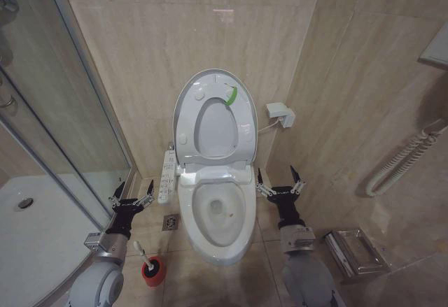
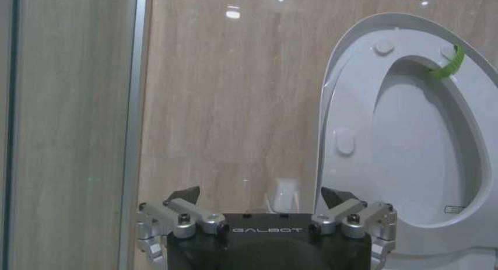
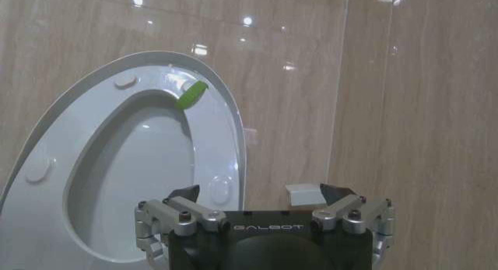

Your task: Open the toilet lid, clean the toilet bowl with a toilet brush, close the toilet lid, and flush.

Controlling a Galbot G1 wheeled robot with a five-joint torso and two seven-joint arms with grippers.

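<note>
The toilet lid (image 1: 215, 129) stands upright against the back wall, its underside with round bumpers and a green strip facing me. Below it the white toilet bowl (image 1: 241, 217) lies uncovered, with a little water at the bottom. The toilet brush (image 1: 140, 251) sits in its red cup (image 1: 154, 270) on the floor, left of the bowl. My left gripper (image 1: 131, 196) hangs open beside the bowl's left side, just above the brush. My right gripper (image 1: 280, 181) is open at the bowl's right side. In the wrist views, the lid (image 2: 420, 141) (image 3: 132, 176) rises beyond the open left gripper (image 2: 269, 203) and right gripper (image 3: 265, 200).
A glass shower enclosure (image 1: 63, 111) closes off the left. A button panel (image 1: 168, 174) juts from the seat unit, with a floor drain (image 1: 171, 222) below it. A wall box (image 1: 280, 115), a coiled hose (image 1: 402, 160) and a metal holder (image 1: 357, 251) are on the right.
</note>
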